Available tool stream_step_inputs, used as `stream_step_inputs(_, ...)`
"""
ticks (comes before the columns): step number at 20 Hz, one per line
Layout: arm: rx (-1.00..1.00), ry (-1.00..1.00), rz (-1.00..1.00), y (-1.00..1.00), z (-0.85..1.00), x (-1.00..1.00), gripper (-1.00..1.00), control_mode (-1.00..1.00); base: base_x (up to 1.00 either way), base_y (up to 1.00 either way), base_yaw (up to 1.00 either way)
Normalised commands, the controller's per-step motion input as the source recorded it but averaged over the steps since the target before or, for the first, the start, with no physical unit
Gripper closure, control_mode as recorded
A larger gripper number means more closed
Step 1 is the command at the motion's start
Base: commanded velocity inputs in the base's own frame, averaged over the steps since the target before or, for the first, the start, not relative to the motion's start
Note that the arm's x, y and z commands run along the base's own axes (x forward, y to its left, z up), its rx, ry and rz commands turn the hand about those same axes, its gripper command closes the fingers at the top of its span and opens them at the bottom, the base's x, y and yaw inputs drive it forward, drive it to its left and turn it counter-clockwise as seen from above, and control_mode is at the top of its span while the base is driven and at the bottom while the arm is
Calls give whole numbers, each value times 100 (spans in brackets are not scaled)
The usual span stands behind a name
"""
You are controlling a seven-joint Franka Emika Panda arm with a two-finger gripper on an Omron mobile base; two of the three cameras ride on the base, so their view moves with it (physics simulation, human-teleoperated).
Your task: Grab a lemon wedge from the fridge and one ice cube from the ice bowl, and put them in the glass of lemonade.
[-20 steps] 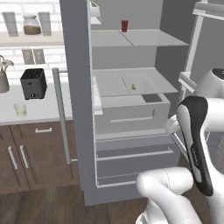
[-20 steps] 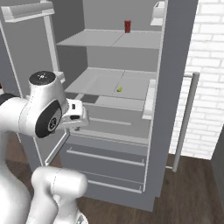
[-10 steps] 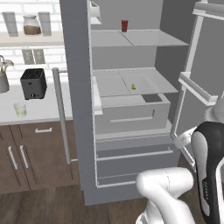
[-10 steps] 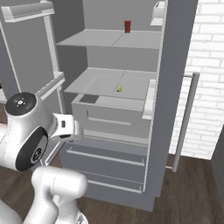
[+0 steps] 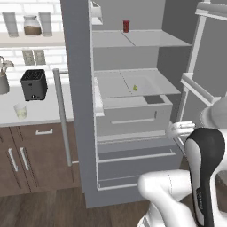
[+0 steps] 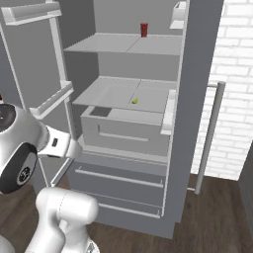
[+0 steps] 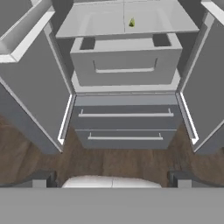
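The fridge (image 5: 75, 88) stands with both doors swung open. The lemon wedge (image 5: 135, 88), small and yellow-green, lies on the middle shelf above a half-pulled grey drawer (image 7: 127, 65); it also shows as the lemon wedge (image 6: 135, 100) and the lemon wedge (image 7: 131, 22). My gripper (image 7: 112, 177) hangs low in front of the fridge, well back from the shelf, open and holding nothing. The glass of lemonade (image 5: 20, 111) stands on the white counter left of the fridge. The ice bowl and ice cube are out of view.
A red can (image 5: 126, 25) stands on the top fridge shelf. Door racks (image 6: 52, 99) jut out on both sides. A black toaster (image 5: 34, 84) sits on the counter, above brown cupboards (image 5: 26, 159). A white brick wall (image 6: 232, 89) lies to the right.
My arm has dropped and pulled back from the fridge, its elbow sinking toward the base. The gripper stays open. Fridge and lemon wedge have not moved.
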Motion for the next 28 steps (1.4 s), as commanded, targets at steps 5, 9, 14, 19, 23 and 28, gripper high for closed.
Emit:
stream_step_inputs(5,0,-1,-13,-2,0,-5,-100,-100,0,0,0)
stream_step_inputs(9,0,0,-1,0,0,0,-100,-100,0,0,0)
stream_step_inputs(14,0,-4,0,-9,-3,3,-100,-100,0,0,0)
stream_step_inputs(19,3,-9,0,-13,-3,65,-100,-100,0,0,0)
stream_step_inputs(23,2,-10,0,0,0,30,-100,-100,0,0,0)
stream_step_inputs(28,0,-9,0,0,0,-53,-100,-100,0,0,0)
